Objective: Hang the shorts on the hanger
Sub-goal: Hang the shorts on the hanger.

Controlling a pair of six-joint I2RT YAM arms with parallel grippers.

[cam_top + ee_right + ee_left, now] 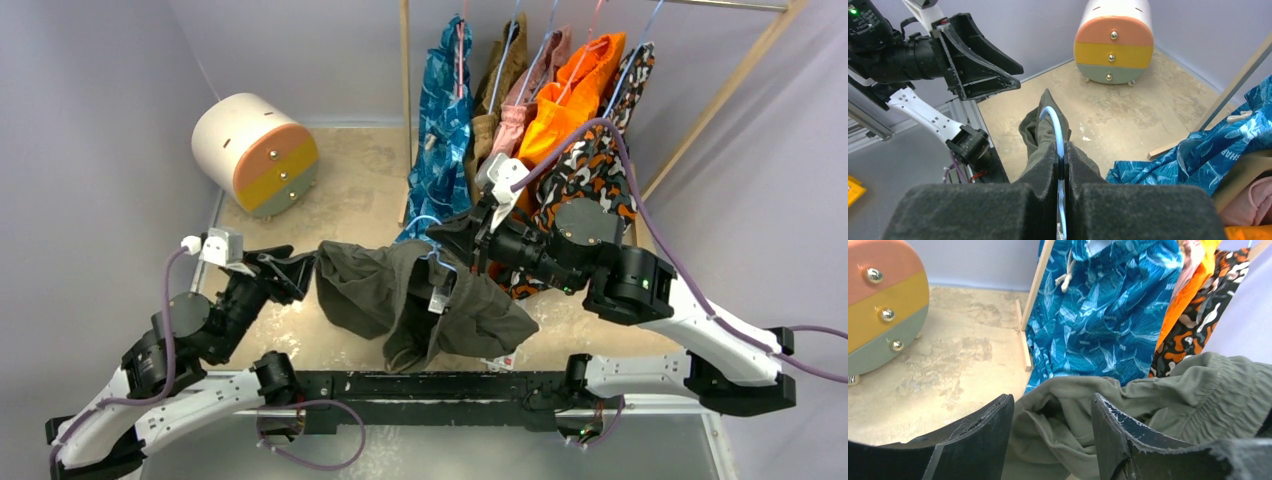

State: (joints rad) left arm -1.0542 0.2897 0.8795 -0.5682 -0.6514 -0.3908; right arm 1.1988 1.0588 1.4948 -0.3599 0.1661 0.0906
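Nearest, the left hand (1052, 399) stands part open at the left edge of the shorts (400, 295). Its fingers sit either side of a fold and grip nothing that shows. The shorts hang in a slack olive heap between the two hands, draped over the hanger (1054, 120). I cannot tell whether the low end touches the bench (370, 170). Further in, the right hand (1062, 150) is closed tight on the hanger's blue wire, with cloth hanging below both pads. Beyond it, other clothes (560, 110) hang on a rack (405, 100).

The shorts look light, soft and floppy. They will probably sag wherever they are unsupported and slide easily along the thin, smooth wire, so an uneven drape could slip off one side. The gathered waistband is likely the best hold, since it is thicker and gives the pads something to bite. A single layer of leg would only stretch. The wire looks light and springy and may twist in the grip.
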